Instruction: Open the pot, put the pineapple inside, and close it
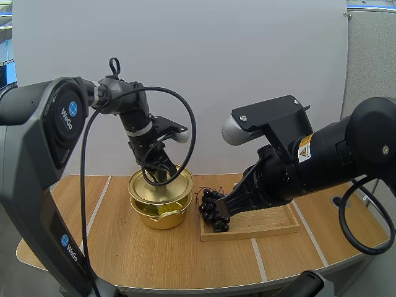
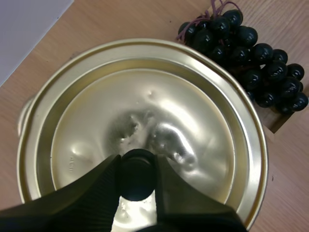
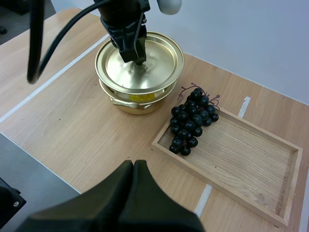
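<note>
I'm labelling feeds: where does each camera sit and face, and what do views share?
High view: behind and above the bases, facing forward-down over the table; both arms show.
Left wrist: on left arm, facing down at the lid; left gripper pinches its knob.
Right wrist: on right arm, facing the tray; right gripper shut.
Shared by all: lid and grapes.

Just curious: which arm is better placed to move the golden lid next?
Left. The left hand pinches the round black knob on the golden metal lid; the right hand, shut on nothing, hangs apart from it.
</note>
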